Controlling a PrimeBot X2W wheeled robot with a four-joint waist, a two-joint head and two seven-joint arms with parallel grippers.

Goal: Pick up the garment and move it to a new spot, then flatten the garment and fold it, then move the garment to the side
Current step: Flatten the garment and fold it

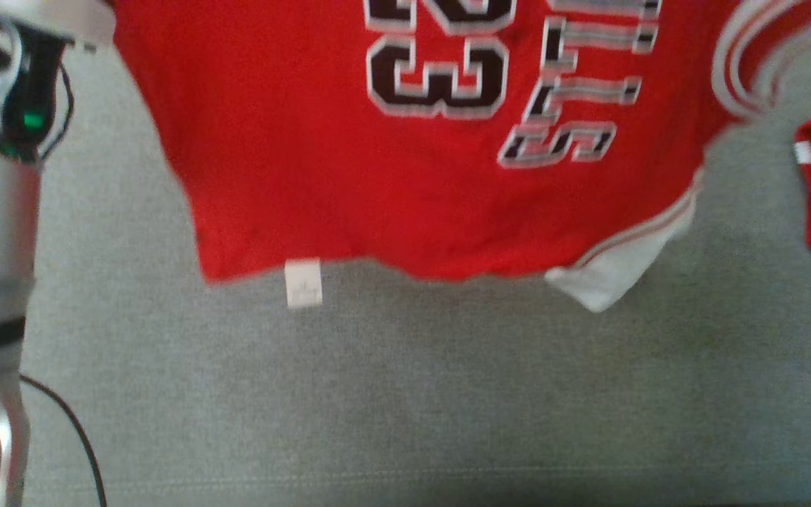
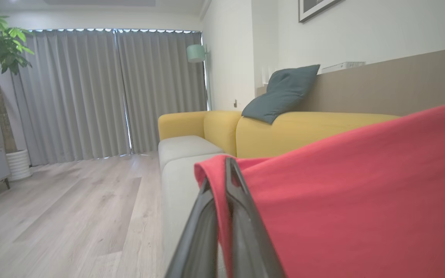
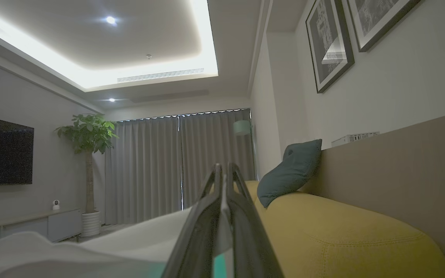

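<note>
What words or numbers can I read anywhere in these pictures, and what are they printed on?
"3": black, white-edged digit on the red jersey; another digit above it is cut off by the picture's edge.
"LLS": sideways lettering beside the number, blurred; earlier letters are cut off.
White tag at the jersey's hem: print too small to read.
Framed pictures on the wall: nothing legible.

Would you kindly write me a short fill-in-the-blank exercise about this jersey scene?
1. The jersey above the grey seat is mainly ___.
2. The left pincer is not open but ___ on the jersey.
3. The label at its hem is ___.
4. The sofa back behind the cushion is ___.
Missing words: red; shut; white; yellow.
</note>
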